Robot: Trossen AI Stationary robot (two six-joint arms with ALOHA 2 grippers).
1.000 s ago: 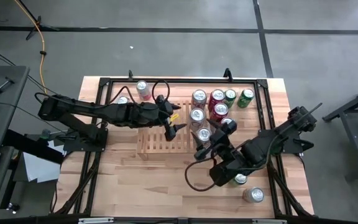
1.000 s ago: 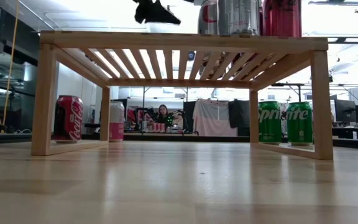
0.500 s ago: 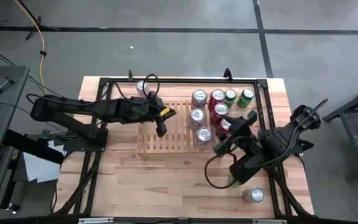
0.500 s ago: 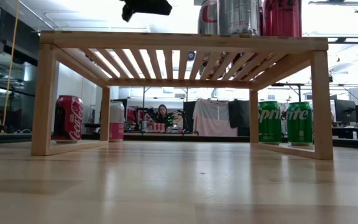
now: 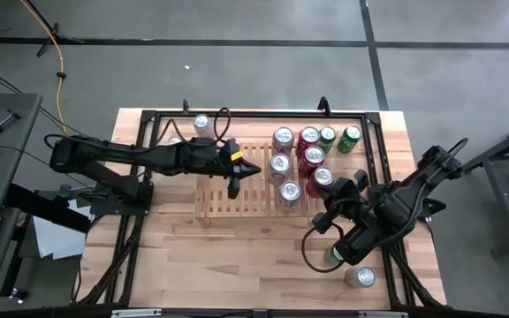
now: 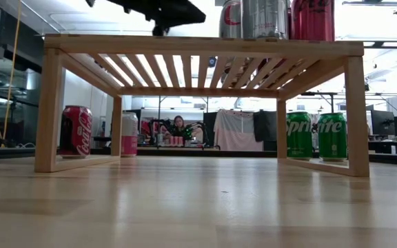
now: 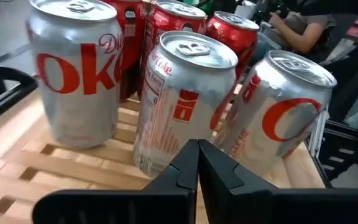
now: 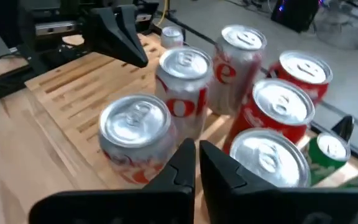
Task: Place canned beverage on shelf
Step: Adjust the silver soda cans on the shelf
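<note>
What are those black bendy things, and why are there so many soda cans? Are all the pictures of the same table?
Yes, one table, four cameras: one above, one at table height, one on each wrist. The black things are two robot arms. Each ends in a two-finger pincher: the left gripper hangs over the wooden shelf, the right gripper beside it. Both are shut and hold nothing. Six cans stand on the shelf, like this silver Diet Coke can. Two green Sprite cans wait on the table behind it.
</note>
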